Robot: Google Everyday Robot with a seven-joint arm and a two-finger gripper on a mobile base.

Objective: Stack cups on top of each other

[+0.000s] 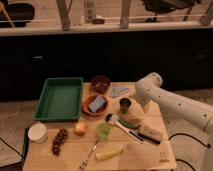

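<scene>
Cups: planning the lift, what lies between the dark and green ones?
Camera view: a silver spoon lies between dark cup and green cup; the gripper is beside the dark cup.

Smooth white tubular arm [176,103], bulbous rounded joint [150,83], gripper [140,106] at its tip, dim, over the wooden table [150,150]
</scene>
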